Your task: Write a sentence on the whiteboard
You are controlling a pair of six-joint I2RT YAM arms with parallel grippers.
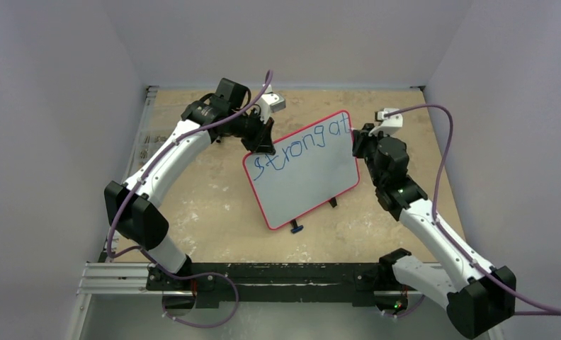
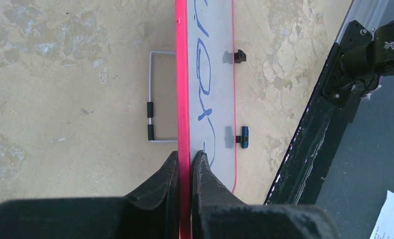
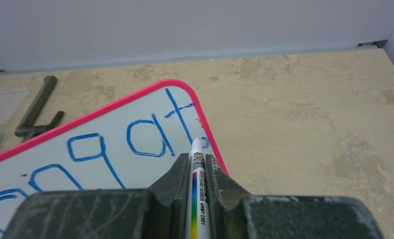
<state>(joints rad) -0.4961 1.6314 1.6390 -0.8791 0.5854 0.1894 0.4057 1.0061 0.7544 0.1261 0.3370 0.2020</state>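
The whiteboard (image 1: 313,177) stands tilted mid-frame in the top view. The left gripper (image 2: 186,157) pinches its red frame at the upper-left corner, likely to steady it for writing. The right gripper (image 3: 197,159) is clamped on a marker (image 3: 198,186) — tip by the upper-right corner, beside the sentence (image 1: 302,142), which reads "strong at".
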